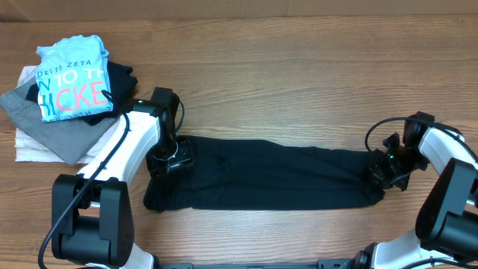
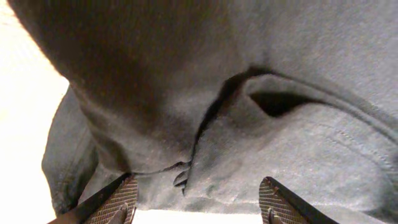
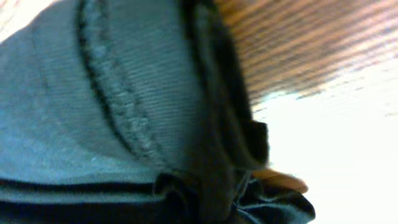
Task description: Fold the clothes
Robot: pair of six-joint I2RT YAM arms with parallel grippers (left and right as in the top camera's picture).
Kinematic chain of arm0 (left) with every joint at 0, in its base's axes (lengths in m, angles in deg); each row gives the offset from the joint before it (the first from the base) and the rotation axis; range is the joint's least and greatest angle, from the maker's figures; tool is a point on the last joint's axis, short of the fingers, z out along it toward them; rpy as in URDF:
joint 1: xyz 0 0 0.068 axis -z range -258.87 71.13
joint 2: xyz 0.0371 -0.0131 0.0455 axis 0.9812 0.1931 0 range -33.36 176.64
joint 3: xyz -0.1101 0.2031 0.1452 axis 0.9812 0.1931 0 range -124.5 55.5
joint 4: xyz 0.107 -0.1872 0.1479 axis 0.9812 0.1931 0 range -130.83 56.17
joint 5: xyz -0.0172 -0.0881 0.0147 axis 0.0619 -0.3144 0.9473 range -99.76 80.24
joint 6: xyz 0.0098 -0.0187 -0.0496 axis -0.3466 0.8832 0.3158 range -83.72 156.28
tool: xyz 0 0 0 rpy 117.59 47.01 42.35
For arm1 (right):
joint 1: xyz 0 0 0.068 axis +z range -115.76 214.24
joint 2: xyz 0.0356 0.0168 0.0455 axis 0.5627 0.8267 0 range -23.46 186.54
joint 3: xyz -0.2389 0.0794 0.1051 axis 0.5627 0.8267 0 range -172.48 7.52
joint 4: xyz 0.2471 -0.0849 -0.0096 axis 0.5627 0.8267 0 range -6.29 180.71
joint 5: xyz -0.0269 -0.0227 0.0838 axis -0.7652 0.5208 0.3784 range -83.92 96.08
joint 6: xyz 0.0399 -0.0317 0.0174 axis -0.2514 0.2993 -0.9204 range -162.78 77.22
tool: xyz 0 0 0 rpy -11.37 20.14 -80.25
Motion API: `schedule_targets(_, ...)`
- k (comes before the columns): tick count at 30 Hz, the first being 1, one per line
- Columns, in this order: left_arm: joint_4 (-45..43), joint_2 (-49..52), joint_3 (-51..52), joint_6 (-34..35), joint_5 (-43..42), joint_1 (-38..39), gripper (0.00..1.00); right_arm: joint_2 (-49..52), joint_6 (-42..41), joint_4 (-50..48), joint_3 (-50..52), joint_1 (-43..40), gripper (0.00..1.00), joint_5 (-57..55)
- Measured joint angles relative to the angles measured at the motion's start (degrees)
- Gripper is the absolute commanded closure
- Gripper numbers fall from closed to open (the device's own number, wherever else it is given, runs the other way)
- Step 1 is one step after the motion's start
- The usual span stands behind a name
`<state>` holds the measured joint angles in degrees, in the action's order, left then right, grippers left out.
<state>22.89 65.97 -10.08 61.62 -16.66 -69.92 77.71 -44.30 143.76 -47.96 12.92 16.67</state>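
Observation:
A long black garment (image 1: pixel 276 175) lies stretched left to right on the wooden table. My left gripper (image 1: pixel 169 158) sits over its left end. In the left wrist view its fingers (image 2: pixel 199 202) are spread wide, with wrinkled dark cloth (image 2: pixel 249 124) just beyond the tips. My right gripper (image 1: pixel 385 169) is at the garment's right end. In the right wrist view bunched dark cloth (image 3: pixel 205 186) fills the jaw area and hides the fingers; the cloth looks pinched there. A hem seam (image 3: pixel 118 106) runs across that view.
A pile of folded clothes stands at the back left: a light blue printed T-shirt (image 1: pixel 71 78) on top of black, grey (image 1: pixel 45 119) and white pieces. Bare wooden table (image 1: pixel 299 67) lies behind the garment.

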Motion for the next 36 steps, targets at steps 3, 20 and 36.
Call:
schedule_targets(3,-0.98,0.0,-0.02,0.0,-0.5,0.0,0.35,0.28,-0.22,0.83,-0.94,0.09,0.96,-0.2)
schedule_targets(20,0.85,-0.02,-8.24,-0.22,-1.51,-4.22,0.32,1.4,-6.56,14.75,-25.31,1.03,0.96,-12.96)
schedule_targets(36,1.33,-0.02,-8.24,-0.24,-2.97,-4.2,0.31,1.4,-14.19,15.21,-25.42,28.76,0.96,-13.9)
